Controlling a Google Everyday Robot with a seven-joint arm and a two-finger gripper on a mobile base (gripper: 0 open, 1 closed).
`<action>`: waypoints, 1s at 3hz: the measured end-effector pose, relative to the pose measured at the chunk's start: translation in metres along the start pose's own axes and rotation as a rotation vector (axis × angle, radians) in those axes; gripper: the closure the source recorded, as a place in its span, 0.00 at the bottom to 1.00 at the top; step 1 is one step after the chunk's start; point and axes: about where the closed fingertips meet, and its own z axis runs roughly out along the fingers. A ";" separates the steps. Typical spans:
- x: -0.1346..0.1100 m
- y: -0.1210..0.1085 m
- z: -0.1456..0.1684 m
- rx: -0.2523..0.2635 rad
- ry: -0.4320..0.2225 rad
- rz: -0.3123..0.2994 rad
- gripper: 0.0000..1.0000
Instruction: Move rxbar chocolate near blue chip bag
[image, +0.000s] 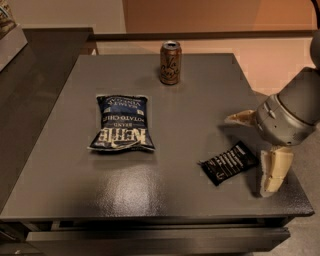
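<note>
The rxbar chocolate (230, 163), a small flat black wrapper with white lettering, lies on the grey table (200, 105) near its front right. The blue chip bag (122, 123) lies flat left of the table's middle, well apart from the bar. My gripper (257, 150) hangs over the table's right edge, just right of the bar. Its fingers are spread: one cream finger (242, 118) points left above the bar, the other (273, 170) hangs down beside the bar's right end. It holds nothing.
A tan drink can (170, 62) stands upright at the table's back middle. A dark counter (35, 65) runs along the left. The table's front edge is close below the bar, and its right edge lies under my gripper.
</note>
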 end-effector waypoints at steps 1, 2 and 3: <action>-0.002 0.001 0.004 -0.012 -0.027 -0.006 0.14; -0.003 0.002 0.007 -0.028 -0.046 -0.005 0.37; -0.005 0.000 0.011 -0.045 -0.058 -0.001 0.61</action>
